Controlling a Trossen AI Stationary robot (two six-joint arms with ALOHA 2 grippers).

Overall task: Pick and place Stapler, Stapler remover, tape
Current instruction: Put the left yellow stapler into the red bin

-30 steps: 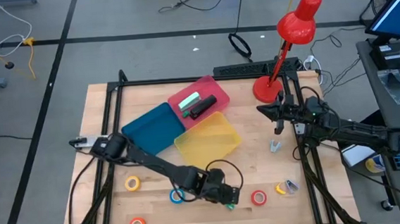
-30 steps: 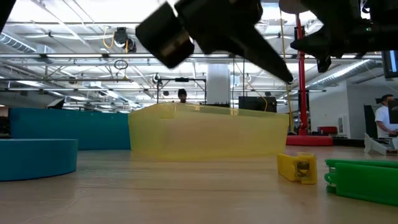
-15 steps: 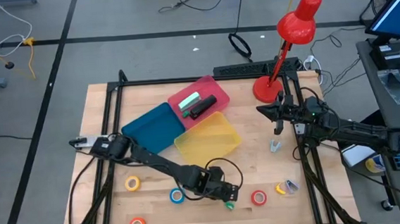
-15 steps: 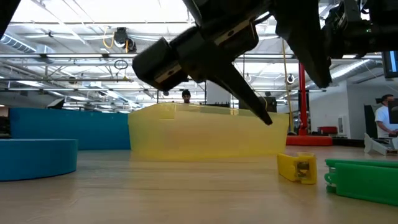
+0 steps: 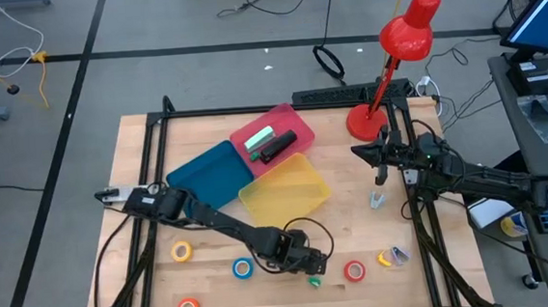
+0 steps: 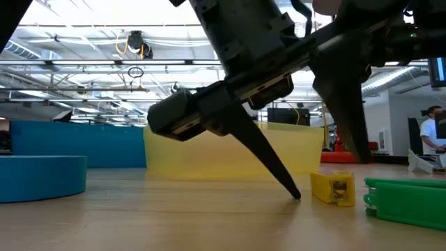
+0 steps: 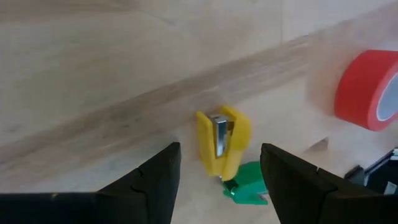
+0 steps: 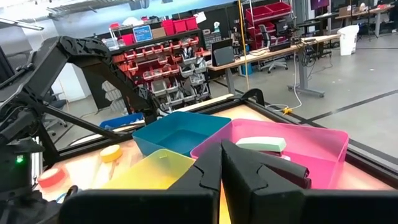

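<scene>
left gripper [image 7: 219, 180] is down at the table's near edge, fingers spread wide either side of the yellow staple remover [image 7: 222, 142], tips at the wood, nothing gripped. a green staple remover [image 7: 246, 190] lies touching the yellow one, red tape roll [image 7: 369, 91] near it. right gripper [image 5: 382, 176] waits beside the red lamp [image 5: 391, 56], fingers pressed together.

Bright even overhead light; soft shadows; wrist view foreground blurred.
</scene>
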